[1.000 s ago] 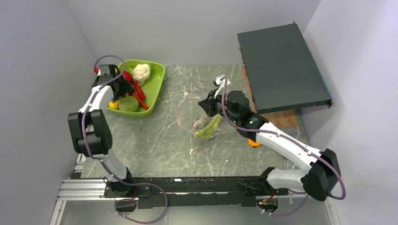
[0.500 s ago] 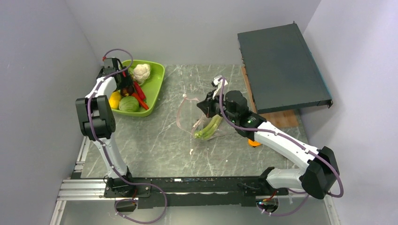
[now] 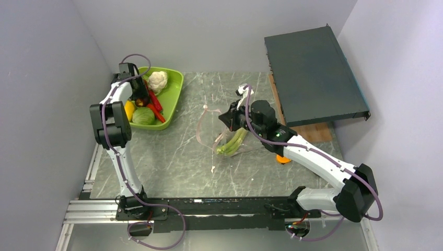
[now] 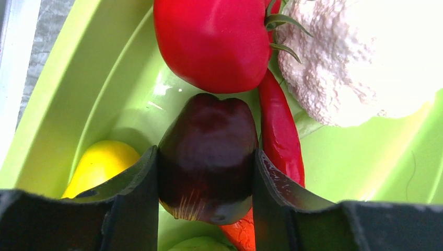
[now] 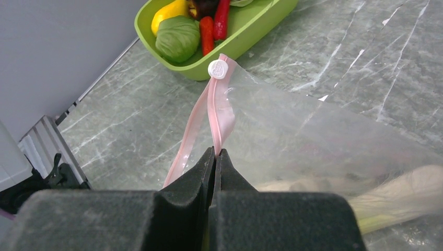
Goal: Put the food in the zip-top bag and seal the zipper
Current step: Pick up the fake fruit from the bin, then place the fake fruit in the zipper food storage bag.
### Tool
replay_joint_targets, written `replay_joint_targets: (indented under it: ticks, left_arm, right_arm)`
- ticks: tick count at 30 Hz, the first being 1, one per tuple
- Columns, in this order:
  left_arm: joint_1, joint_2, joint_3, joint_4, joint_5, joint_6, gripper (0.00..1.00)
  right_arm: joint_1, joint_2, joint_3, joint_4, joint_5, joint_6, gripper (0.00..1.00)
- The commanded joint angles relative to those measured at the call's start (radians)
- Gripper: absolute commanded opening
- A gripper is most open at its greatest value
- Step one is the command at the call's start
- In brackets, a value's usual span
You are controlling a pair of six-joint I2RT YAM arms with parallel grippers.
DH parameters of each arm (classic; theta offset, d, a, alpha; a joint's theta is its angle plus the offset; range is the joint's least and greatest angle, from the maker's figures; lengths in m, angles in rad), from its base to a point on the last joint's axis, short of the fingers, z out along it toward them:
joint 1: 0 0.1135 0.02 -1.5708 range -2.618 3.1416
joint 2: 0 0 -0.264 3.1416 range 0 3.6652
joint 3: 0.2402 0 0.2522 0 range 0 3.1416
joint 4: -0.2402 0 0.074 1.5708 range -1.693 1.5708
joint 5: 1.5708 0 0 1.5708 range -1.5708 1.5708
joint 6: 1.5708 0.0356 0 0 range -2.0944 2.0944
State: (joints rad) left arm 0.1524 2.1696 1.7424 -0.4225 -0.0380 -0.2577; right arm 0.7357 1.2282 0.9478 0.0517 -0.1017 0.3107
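Observation:
My left gripper (image 4: 205,154) is down in the lime-green tray (image 4: 365,162), shut on a dark purple vegetable (image 4: 206,157), with a finger pressed on each side. Around it lie a red tomato (image 4: 214,42), a red chili (image 4: 279,130), a white cauliflower (image 4: 355,63) and a yellow piece (image 4: 99,164). My right gripper (image 5: 215,151) is shut on the pink zipper (image 5: 219,110) and holds the mouth of the clear bag (image 5: 313,136) up off the table. Pale green stalks (image 3: 233,141) lie inside the bag (image 3: 219,125).
A white slider (image 5: 218,68) sits at the zipper's far end. A green cabbage (image 5: 179,44) lies at the tray's near end. A dark flat box (image 3: 313,76) on a wooden board (image 3: 316,133) stands at the back right. An orange disc (image 3: 282,159) lies under my right arm.
My left arm has swung further back over the tray and its gripper has settled round the dark purple vegetable. My right gripper has stayed on the zipper, barely moving.

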Motion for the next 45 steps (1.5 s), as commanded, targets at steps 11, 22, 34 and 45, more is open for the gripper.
replay_joint_targets:
  ticks: [11,22,34,45]
  left_arm:
    - [-0.008,-0.294,-0.044,-0.073,0.051,-0.09,0.11]
    - [-0.143,-0.742,-0.355,-0.076,0.448,-0.184,0.05]
    - [-0.395,-1.208,-0.757,0.128,0.717,-0.289,0.05]
    - [-0.608,-1.055,-0.67,0.114,0.646,-0.298,0.05]
  right_arm:
    - [0.006,-0.05,0.048,0.006,0.036,0.042,0.0]
    - [0.007,-0.025,0.044,0.04,0.061,0.085,0.0]
    - [0.007,-0.059,0.004,0.163,0.089,0.131,0.0]
    - [0.007,-0.071,0.014,0.193,-0.007,0.135,0.0]
